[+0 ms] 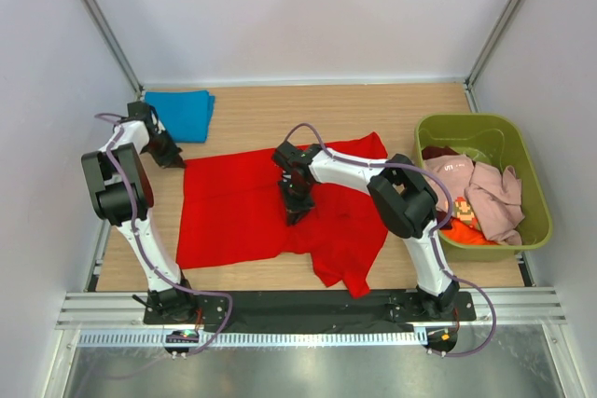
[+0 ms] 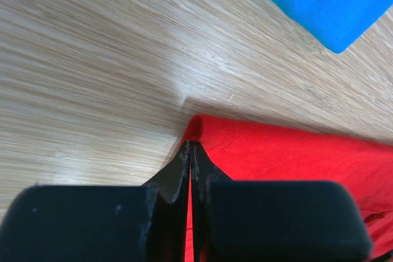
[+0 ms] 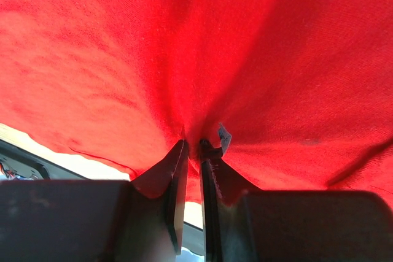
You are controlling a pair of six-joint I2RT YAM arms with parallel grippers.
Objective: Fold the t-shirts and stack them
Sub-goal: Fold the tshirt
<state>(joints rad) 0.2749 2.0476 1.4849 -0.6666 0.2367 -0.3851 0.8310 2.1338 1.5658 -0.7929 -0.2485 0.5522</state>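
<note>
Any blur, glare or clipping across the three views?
Top external: sharp, even light, soft shadows. Left wrist: table grain smeared, pale glare patch near the red t-shirt corner. Right wrist: red fills the frame, blown-out strip lower left, close foreground soft.

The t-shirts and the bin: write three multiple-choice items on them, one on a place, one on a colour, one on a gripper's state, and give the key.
1. Where does the blue t-shirt lie?
A) in the middle of the near edge
B) at the far left corner of the table
C) by the right arm's base

2. What colour is the bin?
A) olive green
B) white
C) black

3. The left gripper is
A) open over bare wood
B) shut on a corner of the red t-shirt
C) shut on the blue t-shirt

Key:
1 B, it lies folded at the far left.
2 A, its walls show olive green.
3 B, the left wrist view shows its fingers closed with red cloth between them.
</note>
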